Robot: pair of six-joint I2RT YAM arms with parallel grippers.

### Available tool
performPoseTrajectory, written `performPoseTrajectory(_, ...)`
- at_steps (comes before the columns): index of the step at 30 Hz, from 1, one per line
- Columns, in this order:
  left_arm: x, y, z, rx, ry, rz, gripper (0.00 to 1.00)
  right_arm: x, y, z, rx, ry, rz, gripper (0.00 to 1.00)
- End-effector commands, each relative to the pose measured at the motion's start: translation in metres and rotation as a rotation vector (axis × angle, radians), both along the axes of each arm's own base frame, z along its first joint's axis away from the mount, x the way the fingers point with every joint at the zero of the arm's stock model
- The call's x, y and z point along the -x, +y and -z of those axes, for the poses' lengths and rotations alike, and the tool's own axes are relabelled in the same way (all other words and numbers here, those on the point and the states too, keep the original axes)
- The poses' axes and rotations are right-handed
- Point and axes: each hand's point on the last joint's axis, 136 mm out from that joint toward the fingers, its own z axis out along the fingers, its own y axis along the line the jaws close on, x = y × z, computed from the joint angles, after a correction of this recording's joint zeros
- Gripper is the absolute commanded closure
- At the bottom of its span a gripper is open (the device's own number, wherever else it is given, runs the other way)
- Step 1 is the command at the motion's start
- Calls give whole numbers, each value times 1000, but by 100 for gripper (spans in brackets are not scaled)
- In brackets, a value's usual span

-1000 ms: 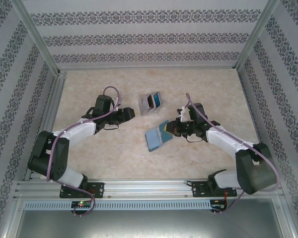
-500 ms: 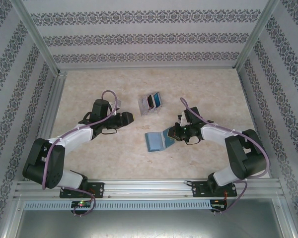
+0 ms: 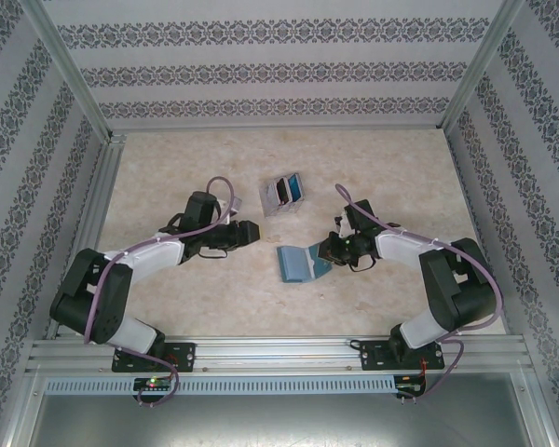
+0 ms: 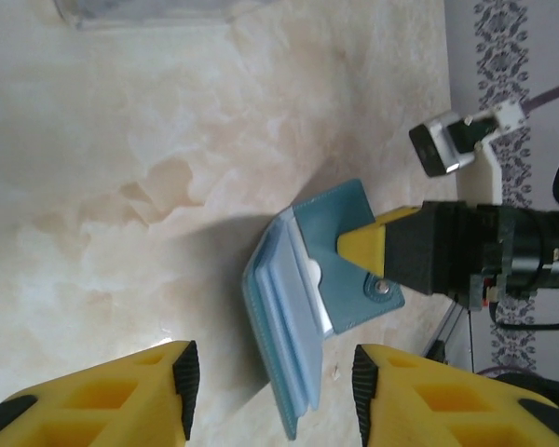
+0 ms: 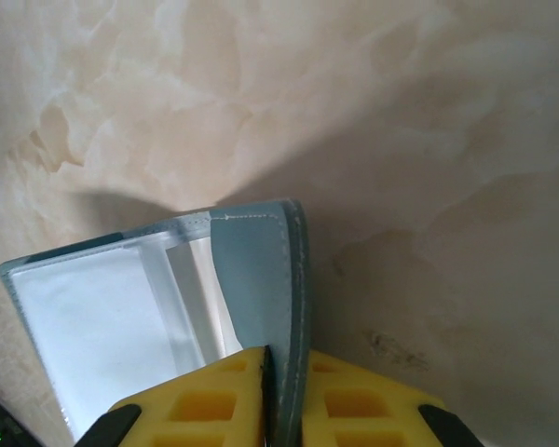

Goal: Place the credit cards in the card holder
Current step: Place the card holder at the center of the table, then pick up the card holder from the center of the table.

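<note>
Fingers (image 5: 214,396) of the right gripper (image 3: 328,250) are pressed together on the edge of one leaf of the card holder (image 3: 298,263), the teal flap pinched between the yellow pads. From the left wrist view, that pinched leaf carries a small metal snap stud (image 4: 380,288) just beside the yellow fingertip. The card holder (image 4: 293,317) stands partly open in a V, its other leaf spread toward the left arm, and its pale pockets (image 5: 102,317) show on the inside. It sits on the marbled table (image 3: 401,177), roughly midway between the two arms.

The left gripper (image 3: 252,231) hovers just to the left of the card holder with its jaws apart and nothing between them, pointing toward the open side.

Farther back on the table, well apart from both grippers, a grey see-through card stand (image 3: 270,200) holds a dark red card (image 3: 280,191) and a blue card (image 3: 296,188) upright, side by side.
</note>
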Motion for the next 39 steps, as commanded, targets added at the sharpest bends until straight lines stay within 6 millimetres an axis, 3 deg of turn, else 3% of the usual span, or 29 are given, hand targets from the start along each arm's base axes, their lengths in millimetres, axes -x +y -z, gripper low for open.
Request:
performPoseTrajectory(1, 3, -16, -5, 19, -16, 61, 52, -2, -9, 6, 49, 6, 4, 85)
performPoseTrajectory(7, 6, -37, 8, 40, 43, 116, 63, -5, -9, 7, 38, 9, 6, 84)
performPoseTrajectory(19, 13, -56, 34, 20, 112, 168, 64, -9, -6, 4, 22, -2, 7, 84)
performPoseTrajectory(34, 7, -77, 35, 43, 124, 196, 72, -10, -2, 3, 3, -6, 8, 84)
performPoseTrajectory(39, 6, -78, 29, 51, 108, 193, 87, -10, -2, 4, 1, -4, 7, 84)
